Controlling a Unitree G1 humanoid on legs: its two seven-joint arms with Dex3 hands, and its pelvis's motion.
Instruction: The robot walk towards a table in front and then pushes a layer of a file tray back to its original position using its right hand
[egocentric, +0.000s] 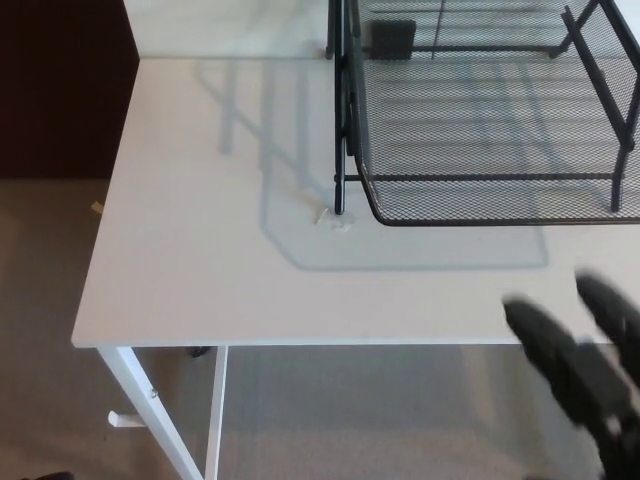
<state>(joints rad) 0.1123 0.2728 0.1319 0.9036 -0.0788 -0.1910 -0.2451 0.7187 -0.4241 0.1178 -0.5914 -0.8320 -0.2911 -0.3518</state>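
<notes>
A black wire-mesh file tray (480, 120) stands on the white table (200, 260) at the upper right, its upright frame post (340, 110) on its left side. One mesh layer sticks out toward me, its front rim (470, 215) overhanging the tabletop. My right hand (585, 370) shows blurred at the bottom right corner, across the table's front edge and well short of the tray, two black fingers (545, 340) spread and holding nothing. A dark tip of my left hand just shows at the bottom left edge.
The table's left and front edges border grey carpet (50, 330). A white table leg (150, 410) slants down at the lower left. A dark cabinet (60, 90) stands left of the table. A small scrap (340, 220) lies by the tray's post.
</notes>
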